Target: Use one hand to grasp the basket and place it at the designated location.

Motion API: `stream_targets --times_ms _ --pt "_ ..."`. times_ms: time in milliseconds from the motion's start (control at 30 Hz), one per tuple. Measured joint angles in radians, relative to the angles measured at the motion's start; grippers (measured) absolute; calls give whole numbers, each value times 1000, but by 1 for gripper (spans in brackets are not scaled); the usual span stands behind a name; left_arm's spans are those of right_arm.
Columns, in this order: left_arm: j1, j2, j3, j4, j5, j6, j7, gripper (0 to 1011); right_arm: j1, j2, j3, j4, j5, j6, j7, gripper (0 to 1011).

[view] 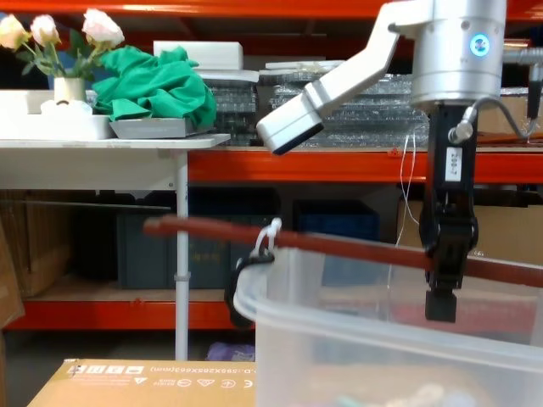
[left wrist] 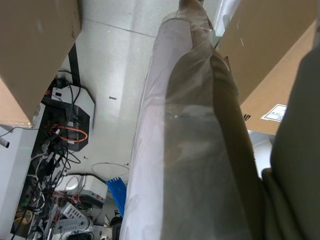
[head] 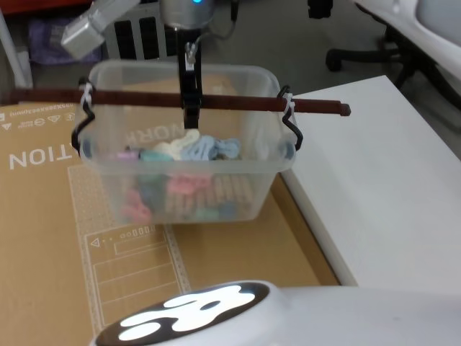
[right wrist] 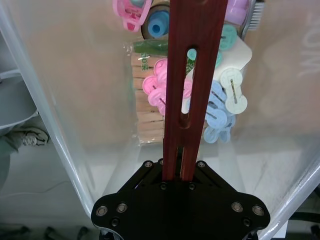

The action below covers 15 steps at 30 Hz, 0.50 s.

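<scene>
Reaching straight down over the middle of the basket (head: 238, 70) with the right gripper (head: 191, 108), slim and black, at the end of a thick silver-white arm (view: 450, 51) that hangs vertical above the basket. Carrying a small white number label (view: 454, 165) on the wrist, higher than the basket's rim.

Clamped with both fingers on the basket's dark red-brown wooden handle (head: 238, 101) at about mid-length, jaws drawn in until only the bar's thickness lies between them. From the right wrist, seen as the slotted bar running out of the black gripper body and across the basket's open top.

Fastened at each end of the basket with white zip ties (head: 288, 101) to black hooks (head: 292, 133) caught over the rim. Loaded across the basket's bottom with pastel plastic clips (right wrist: 220, 100) and a bundle of wooden pegs (right wrist: 145, 110).

Directly beneath the basket, a flat brown cardboard box (head: 43, 238); cannot tell whether resting on it or hanging just clear. Just beside the basket on the right, a white table (head: 374, 187), with the handle's right end poking past the rim toward it. Well behind the basket, orange shelving (view: 297, 165).
</scene>
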Motion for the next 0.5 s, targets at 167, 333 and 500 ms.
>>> stream_targets --times_ms 167,333,500 --pt "0 0 0 0 0 0 0 0 -10 -14 -15 12 23 -28 11 0" --pt "0 0 0 0 0 0 0 0 -15 -22 -28 19 37 -41 16 0" --pt "0 0 0 0 0 0 0 0 -33 -22 -49 0 56 -55 23 0"
